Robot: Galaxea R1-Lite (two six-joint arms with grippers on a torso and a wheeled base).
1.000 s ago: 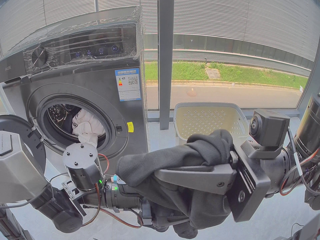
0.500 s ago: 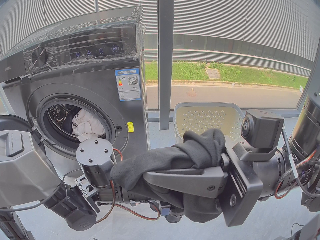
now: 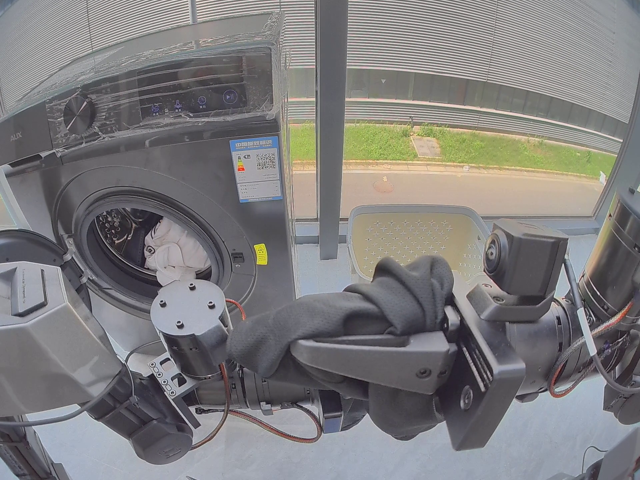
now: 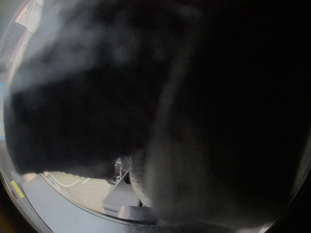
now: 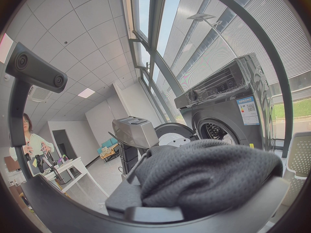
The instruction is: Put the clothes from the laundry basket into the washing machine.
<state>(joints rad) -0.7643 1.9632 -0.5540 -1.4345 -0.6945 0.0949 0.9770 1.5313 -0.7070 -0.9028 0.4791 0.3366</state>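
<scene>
While the washing machine [image 3: 167, 161] stands open at ten o'clock with white clothes [image 3: 175, 251] in its drum, the right claw [image 3: 307, 348] clamps a dark garment [image 3: 400, 295] at centre, the laundry basket [image 3: 413, 235] just beyond at twelve; the left claw's state cannot be told.

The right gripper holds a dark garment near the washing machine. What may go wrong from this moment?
1. The dark garment in the right gripper seems to hang over the left arm; it may snag there when carried.
2. White clothes already sit near the opening of the washing machine, so the loose hanging cloth may catch on the rim and slip out.
</scene>
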